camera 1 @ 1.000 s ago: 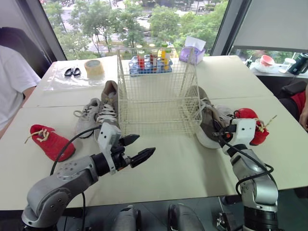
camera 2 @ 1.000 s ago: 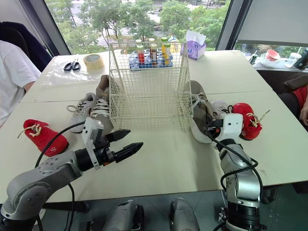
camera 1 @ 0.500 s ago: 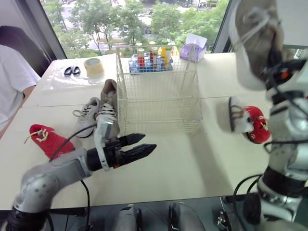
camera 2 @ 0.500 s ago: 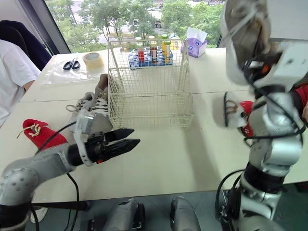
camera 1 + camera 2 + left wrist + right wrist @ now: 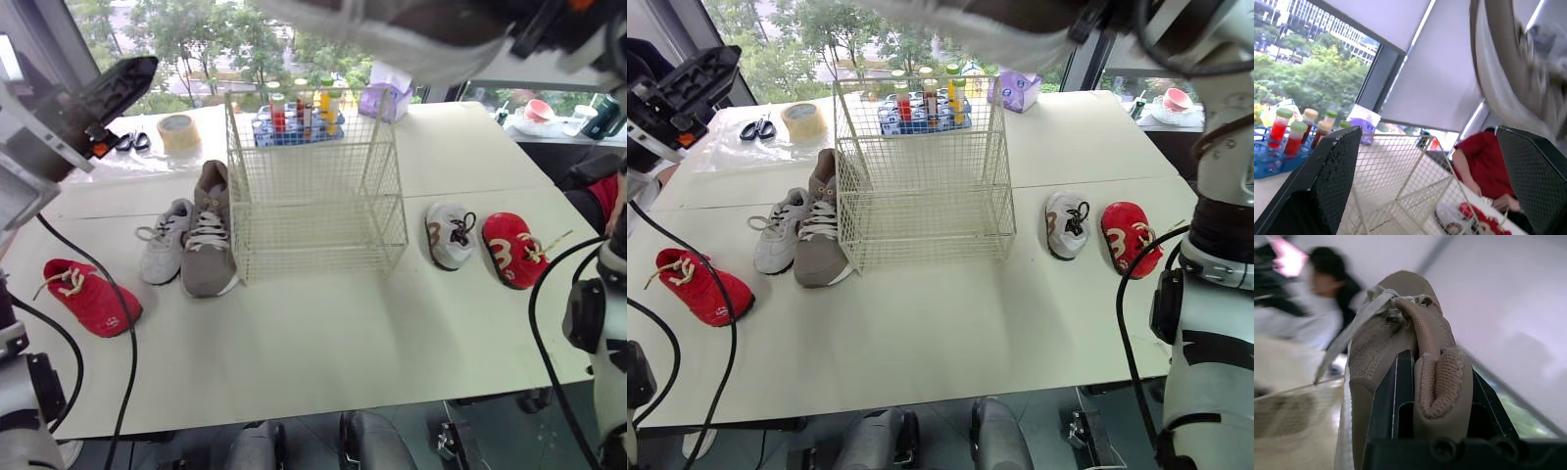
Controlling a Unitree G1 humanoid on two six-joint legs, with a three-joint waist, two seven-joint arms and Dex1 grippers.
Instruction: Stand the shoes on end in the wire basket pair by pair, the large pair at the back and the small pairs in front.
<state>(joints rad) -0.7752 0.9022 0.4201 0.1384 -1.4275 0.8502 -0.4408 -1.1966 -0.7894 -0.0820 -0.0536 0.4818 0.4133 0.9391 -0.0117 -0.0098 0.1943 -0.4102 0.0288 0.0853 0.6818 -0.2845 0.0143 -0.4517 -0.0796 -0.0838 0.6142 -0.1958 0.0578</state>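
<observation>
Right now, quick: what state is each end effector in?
Left end effector: open, empty.
Right end effector: closed on the large taupe sneaker, held up high.

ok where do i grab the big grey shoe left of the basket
By the heel collar, from above: one of the fingers inside the opening, one behind the heel. The big grey shoe lies sole down, opening up, with the small white shoe against one side and the basket close on the other, so its sides are cramped.
</observation>
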